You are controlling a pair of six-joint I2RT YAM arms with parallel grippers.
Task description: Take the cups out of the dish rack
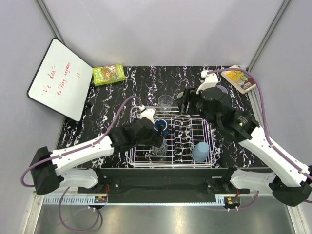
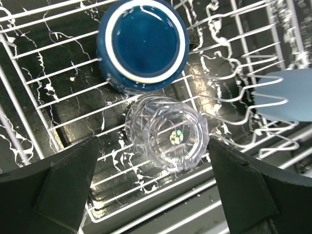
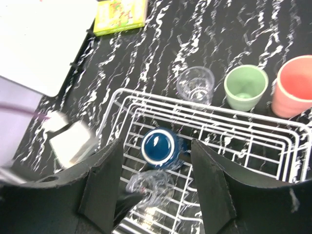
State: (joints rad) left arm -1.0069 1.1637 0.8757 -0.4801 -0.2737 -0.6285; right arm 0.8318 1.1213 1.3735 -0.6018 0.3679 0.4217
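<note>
Sitting at the middle of the tabletop's near edge, the dish rack is holding 3 cups. The dark blue cup is sitting in the rack's left part. A clear glass is sitting just beside it, on the side closer to the near edge. The blue-grey cup is resting by the rack's near right corner.

The left pincer is hanging right over the clear glass with its jaws spread wide. It is keeping 1 finger on each side of the glass, not touching it and gripping nothing.

The right pincer is hovering by the rack's far edge. Its jaws are partly apart, with nothing between them.

3 more cups are standing on the tabletop just behind the rack's far edge. From left to right they are a second clear glass, a green cup and a pink cup.
</note>
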